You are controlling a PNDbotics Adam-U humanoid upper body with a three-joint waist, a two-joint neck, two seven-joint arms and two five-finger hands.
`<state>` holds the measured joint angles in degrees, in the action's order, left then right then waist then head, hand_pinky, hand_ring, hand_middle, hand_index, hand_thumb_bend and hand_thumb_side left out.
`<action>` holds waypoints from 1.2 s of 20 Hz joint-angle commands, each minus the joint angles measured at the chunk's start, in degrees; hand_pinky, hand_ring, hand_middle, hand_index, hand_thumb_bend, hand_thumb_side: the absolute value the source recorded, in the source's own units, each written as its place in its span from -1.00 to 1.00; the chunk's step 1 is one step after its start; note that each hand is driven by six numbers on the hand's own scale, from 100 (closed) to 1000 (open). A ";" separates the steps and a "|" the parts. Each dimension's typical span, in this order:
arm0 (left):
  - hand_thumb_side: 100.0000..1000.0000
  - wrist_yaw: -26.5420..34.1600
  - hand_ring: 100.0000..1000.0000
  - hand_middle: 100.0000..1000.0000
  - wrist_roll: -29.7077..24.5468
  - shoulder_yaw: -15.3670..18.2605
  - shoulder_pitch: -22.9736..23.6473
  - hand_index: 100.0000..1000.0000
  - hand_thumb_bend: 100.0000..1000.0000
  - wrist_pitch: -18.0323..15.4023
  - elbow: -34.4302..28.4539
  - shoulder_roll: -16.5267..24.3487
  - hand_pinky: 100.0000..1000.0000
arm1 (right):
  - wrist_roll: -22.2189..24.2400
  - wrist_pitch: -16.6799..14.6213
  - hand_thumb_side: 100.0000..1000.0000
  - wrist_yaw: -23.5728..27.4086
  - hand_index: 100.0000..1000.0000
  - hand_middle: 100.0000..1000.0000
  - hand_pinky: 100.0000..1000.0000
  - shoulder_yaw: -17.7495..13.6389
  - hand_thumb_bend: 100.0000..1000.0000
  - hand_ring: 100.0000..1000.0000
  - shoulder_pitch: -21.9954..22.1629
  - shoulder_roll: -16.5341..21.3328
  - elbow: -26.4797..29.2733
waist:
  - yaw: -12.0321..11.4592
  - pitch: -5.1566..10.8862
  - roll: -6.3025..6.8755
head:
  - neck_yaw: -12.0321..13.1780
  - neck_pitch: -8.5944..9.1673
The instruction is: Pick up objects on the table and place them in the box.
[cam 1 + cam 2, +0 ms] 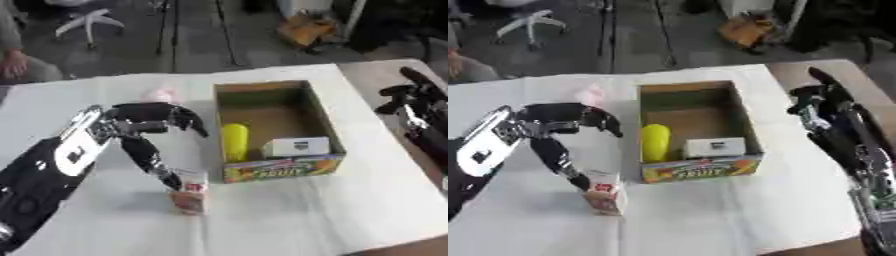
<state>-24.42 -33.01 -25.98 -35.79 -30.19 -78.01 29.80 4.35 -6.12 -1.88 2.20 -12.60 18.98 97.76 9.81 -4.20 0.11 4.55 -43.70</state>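
I had the box (278,131) as my landmark, an open cardboard one with a printed fruit panel on its near wall, sitting on the white-covered desk (297,215). Inside it lay a yellow cup (234,141) along the left wall, and a small white carton (296,147) stood against the near wall, to the right of the cup.

My left hand (144,127) hung over the desk left of the box, fingers spread wide and arched downward, thumb reaching low. The thumb tip sat at the top of a small juice carton (605,198), which stood upright on the desk just in front of the box's near-left corner. I could not tell whether the thumb touched it; the other fingers were clear of it and curved toward the box's left wall.

A small pink thing (161,95) lay on the desk beyond the left hand, near the box's far-left corner.

My right hand (820,102) hovered off to the right of the box, well above the desk, fingers relaxed and empty.
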 commanded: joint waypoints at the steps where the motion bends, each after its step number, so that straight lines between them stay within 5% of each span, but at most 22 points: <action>1: 0.31 -0.12 0.78 0.46 -17.54 0.30 -1.26 0.72 1.00 -15.86 -1.49 1.73 0.42 | -0.04 0.04 -0.06 0.12 1.00 0.36 0.38 -0.16 -0.95 0.16 -0.81 1.27 0.40 | 0.03 0.74 -0.01 | -0.05 0.10; 20: 0.27 -5.27 0.75 0.46 -18.96 -0.65 -1.31 0.72 1.00 -18.00 -1.26 1.20 0.44 | -0.01 0.04 -0.06 0.23 1.00 0.36 0.38 -0.17 -0.95 0.16 -0.77 1.27 0.32 | 0.15 0.72 0.00 | -0.19 0.06; 21: 0.23 -5.52 0.60 0.46 -18.96 -0.59 -1.36 0.72 1.00 -18.15 -1.32 1.23 0.45 | -0.02 0.04 -0.06 0.23 1.00 0.36 0.38 -0.16 -0.95 0.16 -0.76 1.27 0.32 | 0.15 0.73 0.00 | -0.20 0.05; 24: 0.21 -7.59 0.56 0.46 -18.96 -0.37 -1.45 0.72 1.00 -18.78 -2.14 1.39 0.45 | 0.00 0.04 -0.06 0.24 1.00 0.36 0.38 -0.14 -0.95 0.16 -0.79 1.25 0.30 | 0.14 0.74 0.01 | -0.22 0.07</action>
<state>-31.23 -33.34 -27.19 -35.99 -29.88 -78.93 29.80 4.38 -6.10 -1.87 2.20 -12.61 18.98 97.44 9.87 -4.20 0.21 4.34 -43.70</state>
